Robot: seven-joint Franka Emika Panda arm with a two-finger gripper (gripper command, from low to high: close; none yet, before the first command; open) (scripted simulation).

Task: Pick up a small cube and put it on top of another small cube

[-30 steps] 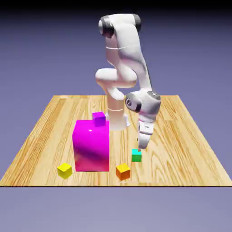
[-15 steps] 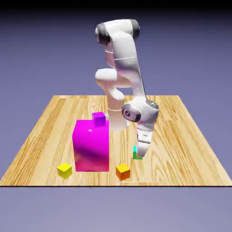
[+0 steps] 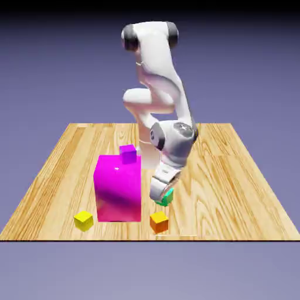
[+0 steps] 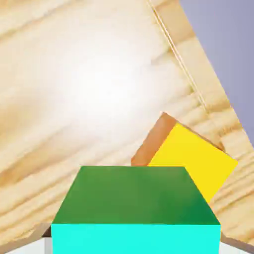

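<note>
Now the gripper [image 4: 136, 243] grips the green cube [image 4: 136, 196]; swinging left too low could knock the orange cube [image 3: 159, 222].

I see a plain blue-violet backdrop [image 3: 258, 70], darkening to black along its top | my pale wooden table with streaked brown grain [image 3: 228, 193] has a dark line along its near edge | from my hand I see white glare washing out the wood, and blue-violet past the table's slanting edge
</note>
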